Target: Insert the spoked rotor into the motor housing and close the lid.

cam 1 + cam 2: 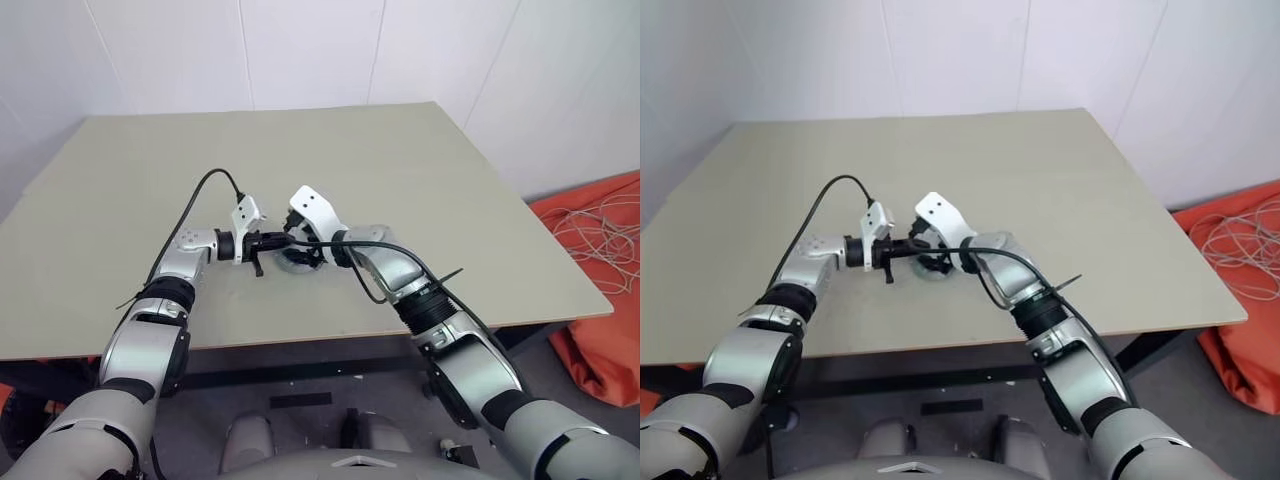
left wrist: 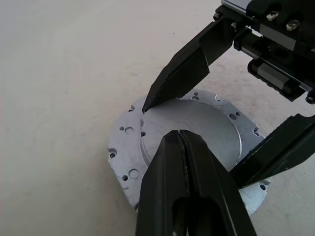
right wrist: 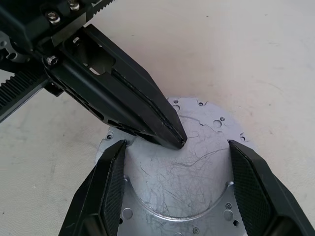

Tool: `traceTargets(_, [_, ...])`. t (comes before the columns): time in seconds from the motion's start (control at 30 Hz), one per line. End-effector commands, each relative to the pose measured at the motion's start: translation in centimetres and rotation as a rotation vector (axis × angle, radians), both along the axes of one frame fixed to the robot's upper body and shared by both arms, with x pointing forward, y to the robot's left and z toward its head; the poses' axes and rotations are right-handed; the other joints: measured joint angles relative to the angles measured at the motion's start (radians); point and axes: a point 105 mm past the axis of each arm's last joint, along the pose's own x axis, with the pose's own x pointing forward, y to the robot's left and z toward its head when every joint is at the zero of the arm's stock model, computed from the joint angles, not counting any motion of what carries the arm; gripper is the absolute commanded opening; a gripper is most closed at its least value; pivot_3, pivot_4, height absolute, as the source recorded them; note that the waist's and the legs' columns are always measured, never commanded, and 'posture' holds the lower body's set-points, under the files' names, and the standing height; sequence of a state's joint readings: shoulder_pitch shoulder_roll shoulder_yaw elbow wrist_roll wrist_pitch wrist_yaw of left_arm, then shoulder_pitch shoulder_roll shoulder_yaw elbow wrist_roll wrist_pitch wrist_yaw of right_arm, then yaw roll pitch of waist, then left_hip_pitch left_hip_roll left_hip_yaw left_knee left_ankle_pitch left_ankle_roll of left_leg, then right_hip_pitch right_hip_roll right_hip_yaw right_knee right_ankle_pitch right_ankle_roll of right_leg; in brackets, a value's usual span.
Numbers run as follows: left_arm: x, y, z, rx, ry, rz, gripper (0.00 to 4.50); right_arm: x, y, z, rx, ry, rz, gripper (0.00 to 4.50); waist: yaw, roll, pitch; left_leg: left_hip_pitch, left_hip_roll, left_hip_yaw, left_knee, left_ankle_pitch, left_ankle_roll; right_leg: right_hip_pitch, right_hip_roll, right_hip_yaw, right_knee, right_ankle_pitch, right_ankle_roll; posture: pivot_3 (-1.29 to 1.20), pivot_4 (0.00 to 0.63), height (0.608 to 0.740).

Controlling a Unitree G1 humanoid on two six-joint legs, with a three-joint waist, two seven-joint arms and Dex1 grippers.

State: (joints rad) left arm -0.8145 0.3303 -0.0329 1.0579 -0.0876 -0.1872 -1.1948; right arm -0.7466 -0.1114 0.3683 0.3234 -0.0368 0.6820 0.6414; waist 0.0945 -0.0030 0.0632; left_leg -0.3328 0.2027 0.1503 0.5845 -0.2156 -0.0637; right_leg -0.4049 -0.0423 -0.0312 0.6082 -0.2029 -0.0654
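Low in the frame's centre, on the tan table (image 1: 420, 170), the right gripper (image 3: 177, 169) holds a round silver lid (image 2: 197, 123), fingers closed on the sides of its raised centre; just left, the left gripper (image 2: 183, 140), pinched closed and empty, rests its tips on that face.

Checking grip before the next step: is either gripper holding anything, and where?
Lid held. The right gripper grips the lid by its raised centre; the shut left gripper rests its tips on top.
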Motion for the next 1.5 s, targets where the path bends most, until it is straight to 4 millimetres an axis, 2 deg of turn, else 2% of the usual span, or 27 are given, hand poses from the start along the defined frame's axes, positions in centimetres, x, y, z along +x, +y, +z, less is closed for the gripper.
traceTargets(0.03, [0.3, -0.1, 0.5, 0.021, -0.014, -0.003, 0.01, -0.6, 0.4, 0.7, 0.018, 0.002, 0.038, 3.46, 0.003, 0.0, 0.0, 0.0, 0.0, 0.0, -0.001, 0.0, 0.0, 0.0, 0.0, 0.0, 0.0, 0.0, 0.0, 0.0, 0.0, 0.74])
traceTargets(0.13, [0.4, -0.2, 0.5, 0.02, -0.016, -0.001, 0.0, -0.6, 0.1, 0.9, 0.016, 0.006, 0.04, 4.43, 0.003, 0.0, 0.0, 0.0, -0.001, 0.0, -0.003, 0.0, 0.0, 0.0, 0.0, 0.0, -0.001, -0.001, -0.001, 0.0, 0.0, 0.74])
traceTargets(0.17, [0.4, -0.2, 0.5, 0.021, -0.017, 0.0, 0.0, -0.6, 0.0, 1.0, 0.016, 0.007, 0.041, 4.47, 0.004, 0.0, 0.0, 0.0, -0.001, 0.0, -0.004, 0.0, 0.0, 0.0, 0.0, 0.0, -0.001, -0.001, -0.002, 0.0, 0.0, 0.74])
traceTargets(0.33, [0.5, -0.3, 0.6, 0.022, -0.019, -0.002, 0.0, -0.5, -0.5, 1.5, 0.001, -0.027, 0.026, 4.47, 0.006, 0.0, 0.0, 0.0, -0.001, 0.0, -0.004, 0.0, 0.0, 0.0, 0.0, 0.0, -0.001, -0.001, -0.002, 0.0, 0.0, 0.74])
traceTargets(0.57, [0.5, -0.5, 0.6, 0.022, -0.019, -0.008, 0.0, -1.3, -1.1, 3.0, 0.016, -0.054, 0.056, 4.47, 0.01, 0.0, 0.0, 0.0, -0.001, -0.001, -0.004, 0.0, -0.001, 0.0, 0.0, 0.0, -0.001, -0.001, -0.002, 0.0, 0.0, 0.74])
traceTargets(0.67, [0.5, -0.6, 0.6, 0.021, -0.02, -0.011, 0.0, -1.5, -2.2, 3.4, 0.006, -0.08, 0.052, 4.47, 0.012, 0.0, 0.0, 0.0, -0.001, -0.001, -0.004, 0.0, -0.001, 0.0, 0.0, 0.0, -0.001, -0.001, -0.002, 0.0, 0.0, 0.74])
traceTargets(0.9, [0.4, -0.9, 0.5, 0.023, -0.02, -0.022, 0.0, -3.7, -5.0, 4.2, 0.029, -0.042, 0.099, 4.47, 0.023, -0.001, 0.0, 0.0, -0.001, -0.001, -0.004, 0.0, -0.001, 0.0, 0.0, 0.0, -0.001, -0.001, -0.001, 0.0, 0.0, 0.74])
traceTargets(1.07, [0.4, -1.2, 0.5, 0.022, -0.021, -0.026, 0.0, -3.5, -6.4, 4.7, 0.184, 0.095, -0.033, 4.47, 0.034, -0.001, 0.0, 0.001, -0.001, -0.001, -0.004, 0.001, -0.001, 0.0, 0.0, 0.0, -0.001, -0.002, -0.001, 0.0, 0.0, 0.74])
traceTargets(1.27, [0.4, -1.3, 0.5, 0.022, -0.018, -0.032, 0.0, -2.3, -6.7, 4.7, 0.371, 0.253, -0.251, 4.47, 0.037, 0.0, 0.0, 0.001, -0.001, -0.001, -0.004, 0.001, -0.001, 0.0, 0.0, -0.001, -0.001, -0.001, -0.001, 0.0, 0.0, 0.74])
traceTargets(1.5, [0.4, -1.4, 0.6, 0.024, -0.019, -0.037, 0.0, -1.3, -7.0, 2.9, 0.531, 0.553, -0.548, 4.47, 0.036, 0.0, 0.0, 0.001, -0.001, -0.001, -0.005, 0.002, -0.003, 0.0, -0.001, -0.001, -0.001, -0.002, -0.001, 0.0, 0.0, 0.74])
